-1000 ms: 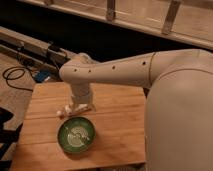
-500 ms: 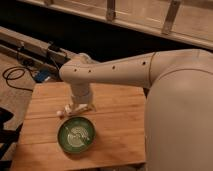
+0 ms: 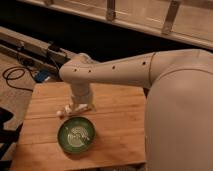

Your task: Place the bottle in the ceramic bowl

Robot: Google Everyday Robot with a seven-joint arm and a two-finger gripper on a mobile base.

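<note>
Gripper [image 3: 80,107] low at bottle [image 3: 64,113], near bowl [image 3: 62,140]; grip state can't tell. Bottle prob. light, rigid, slick; grasp mid-body.

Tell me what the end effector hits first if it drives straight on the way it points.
Pointing down, the end effector sits right at the bottle on the wooden table. It would likely meet the bottle first, else the table.

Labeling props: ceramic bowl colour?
Ceramic bowl: green, pale swirl inside; camera view. Gripper at the bottle, behind it.
</note>
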